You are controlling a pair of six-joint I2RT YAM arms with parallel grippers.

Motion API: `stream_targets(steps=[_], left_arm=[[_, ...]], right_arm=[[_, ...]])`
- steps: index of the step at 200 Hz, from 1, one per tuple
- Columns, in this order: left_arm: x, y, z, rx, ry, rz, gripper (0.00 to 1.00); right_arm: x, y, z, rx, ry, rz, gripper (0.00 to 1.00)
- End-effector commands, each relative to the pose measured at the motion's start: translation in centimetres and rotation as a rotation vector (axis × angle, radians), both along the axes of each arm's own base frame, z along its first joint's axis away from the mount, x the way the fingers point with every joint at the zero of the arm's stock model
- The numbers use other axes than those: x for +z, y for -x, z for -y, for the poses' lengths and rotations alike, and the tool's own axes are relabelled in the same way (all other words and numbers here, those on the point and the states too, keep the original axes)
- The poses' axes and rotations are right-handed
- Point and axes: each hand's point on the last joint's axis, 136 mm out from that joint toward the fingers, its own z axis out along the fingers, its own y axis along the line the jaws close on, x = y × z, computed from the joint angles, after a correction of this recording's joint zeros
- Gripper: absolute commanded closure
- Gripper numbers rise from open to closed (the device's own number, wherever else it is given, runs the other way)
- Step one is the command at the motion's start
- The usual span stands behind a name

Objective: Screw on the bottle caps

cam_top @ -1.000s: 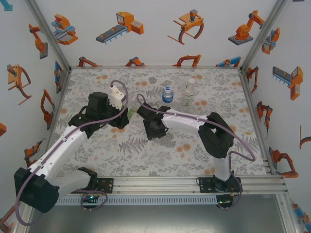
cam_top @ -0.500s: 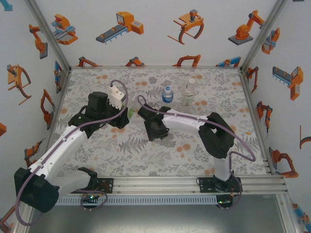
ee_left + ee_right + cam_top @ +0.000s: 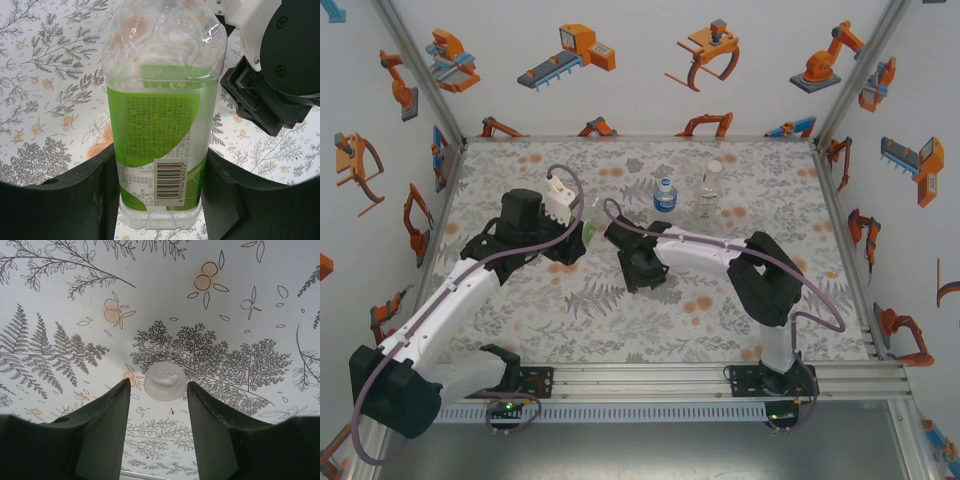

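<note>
My left gripper [image 3: 160, 200] is shut on the green-labelled bottle [image 3: 162, 125], its dark fingers [image 3: 75, 200] pressed to both sides near the base. The bottle's top runs out of the left wrist view. From above, that bottle [image 3: 590, 232] sits at the left gripper [image 3: 582, 235] in mid-table. A small translucent white bottle cap [image 3: 164, 381] lies on the floral table, right at the tips of my right gripper [image 3: 160, 383]. Those jaws are open, with a gap on each side of the cap. The right gripper [image 3: 642, 272] hangs low just right of the green bottle.
A blue-labelled bottle [image 3: 664, 194] and a taller white-labelled bottle [image 3: 710, 195] stand upright at the back of the table. The right arm's black and white wrist [image 3: 280, 65] is close to the held bottle. Aluminium rails [image 3: 650, 140] and patterned walls enclose the table.
The right gripper has shifted slightly to the right and lower over the table. The left gripper and the green-labelled bottle have stayed put.
</note>
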Motion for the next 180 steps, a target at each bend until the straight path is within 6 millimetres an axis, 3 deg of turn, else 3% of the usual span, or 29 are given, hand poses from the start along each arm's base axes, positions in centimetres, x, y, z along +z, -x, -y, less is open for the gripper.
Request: stream_targets(steps=[1,48,124,180], left_arm=[[1.2,-0.3,0.3,-0.01,0.018,0.015,0.86],[1.1,-0.3,0.3,-0.01,0.017,0.012,0.86],[1.1,-0.3,0.3,-0.009,0.015,0.01,0.86],[1.0,-0.3,0.2,-0.007,0.015,0.006,0.86]], right_arm=[[-0.7,0.4,0.1,-0.008,0.006,-0.017,0.53],[-0.8,0.5,0.1,-0.01,0.006,-0.019,0.54],[2.7,-0.5,-0.4,-0.002,-0.027,0.046,0.54],[1.1,0.2,-0.2,-0.01,-0.021,0.009,0.55]])
